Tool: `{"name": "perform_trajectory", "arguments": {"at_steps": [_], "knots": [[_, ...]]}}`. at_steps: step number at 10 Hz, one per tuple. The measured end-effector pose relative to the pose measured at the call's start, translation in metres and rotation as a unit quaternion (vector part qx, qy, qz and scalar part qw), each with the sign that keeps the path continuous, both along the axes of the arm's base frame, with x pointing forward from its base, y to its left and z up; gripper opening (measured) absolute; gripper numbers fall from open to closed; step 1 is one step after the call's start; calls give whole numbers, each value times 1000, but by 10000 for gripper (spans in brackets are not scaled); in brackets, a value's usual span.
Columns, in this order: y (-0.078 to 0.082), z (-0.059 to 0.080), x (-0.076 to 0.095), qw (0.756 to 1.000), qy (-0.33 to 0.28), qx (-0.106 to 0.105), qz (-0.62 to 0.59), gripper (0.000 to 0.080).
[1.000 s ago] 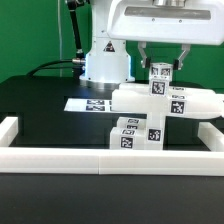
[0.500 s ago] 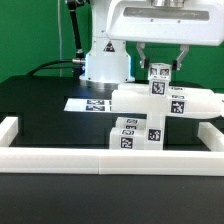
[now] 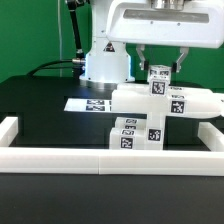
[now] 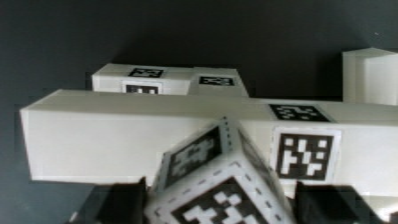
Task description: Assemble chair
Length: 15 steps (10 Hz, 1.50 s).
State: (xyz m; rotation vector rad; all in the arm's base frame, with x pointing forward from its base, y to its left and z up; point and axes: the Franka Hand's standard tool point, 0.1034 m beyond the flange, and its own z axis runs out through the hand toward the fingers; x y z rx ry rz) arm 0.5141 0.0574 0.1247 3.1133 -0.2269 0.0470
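Note:
The chair stands partly joined near the front wall in the exterior view. A wide white slab [image 3: 135,98] lies across chunky tagged blocks [image 3: 127,136]. An upright tagged post [image 3: 158,82] passes through the slab and rises above it. My gripper [image 3: 160,66] hangs straight over the post, one finger on each side of its top, shut on it. In the wrist view the tagged post [image 4: 231,180] fills the space between my dark fingers [image 4: 121,202], and the slab [image 4: 125,120] lies just beyond it.
A low white border wall [image 3: 60,158] runs along the front and both sides of the black table. The marker board [image 3: 88,103] lies flat behind the chair on the exterior view's left. The arm's white base [image 3: 105,65] stands at the back.

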Motion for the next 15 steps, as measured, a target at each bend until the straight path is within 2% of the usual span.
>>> {"name": "perform_trajectory", "arguments": {"at_steps": [15], "knots": [[0, 0, 1, 1000, -1, 0, -4, 397]]}}
